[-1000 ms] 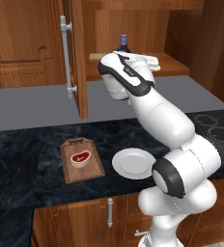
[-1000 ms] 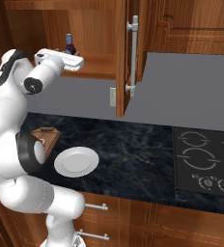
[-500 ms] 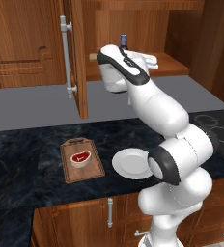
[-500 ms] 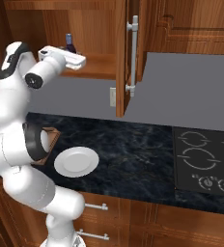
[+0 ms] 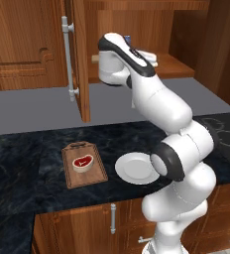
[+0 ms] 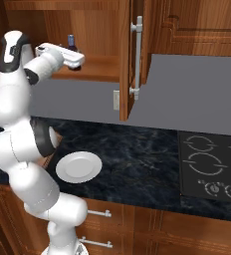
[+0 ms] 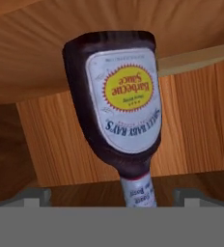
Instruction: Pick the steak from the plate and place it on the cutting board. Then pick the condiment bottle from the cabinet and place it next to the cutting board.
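The white arm with dark joints rises from its base at the counter's front edge, bends at the elbow above the plate, and reaches up and forward into the open reddish-brown wooden wall cabinet (image 5: 137,30). Its hand lies roughly level over the cabinet shelf, pointing inward. The two-finger gripper (image 6: 76,63) sits at the shelf's front, right at the small dark purple-brown condiment bottle (image 6: 71,42) with a bluish cap, which stands upright on the shelf just behind the hand.

In the hand view the bottle (image 7: 119,106) appears upside down because the hand is rolled over; its pale label with a yellow sunburst faces the camera and its narrow neck runs down between the two fingertips (image 7: 34,197). The fingers stand spread wide on either side of the neck, not touching it, so nothing is gripped.

On the dark marbled counter (image 5: 28,154) below, the rectangular brown wooden cutting board (image 5: 83,166) carries the small raw red steak (image 5: 82,162) with a pale fat rim. The round white plate (image 5: 136,167) lies bare just to the board's right. The cabinet door (image 5: 77,54) with its long grey bar handle (image 5: 66,57) stands swung open.
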